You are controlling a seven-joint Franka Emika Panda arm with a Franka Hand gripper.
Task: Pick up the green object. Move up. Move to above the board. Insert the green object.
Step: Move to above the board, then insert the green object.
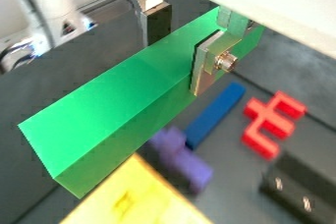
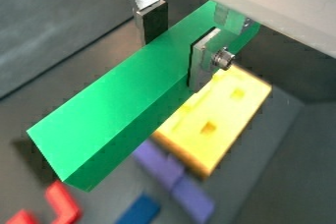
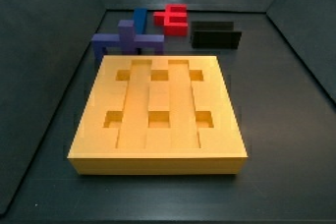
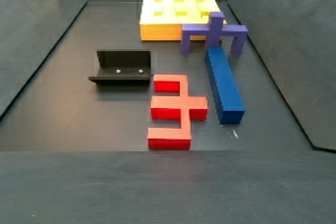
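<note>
Your hand (image 1: 182, 39) grips the green bar (image 1: 125, 100) between both fingers (image 2: 201, 59), lifted above the worktop (image 3: 282, 100). In a side view, the orange board (image 3: 157, 110) lies at 6 o'clock from the purple cross block (image 3: 129, 38).

Wrist cams close on gripper (image 1: 182, 39); side cams elevated, opposing, share board (image 3: 157, 149)

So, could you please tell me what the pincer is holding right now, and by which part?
The pincer holds the green object, its fingers clamped across the bar's long sides near its middle, above the floor.
</note>
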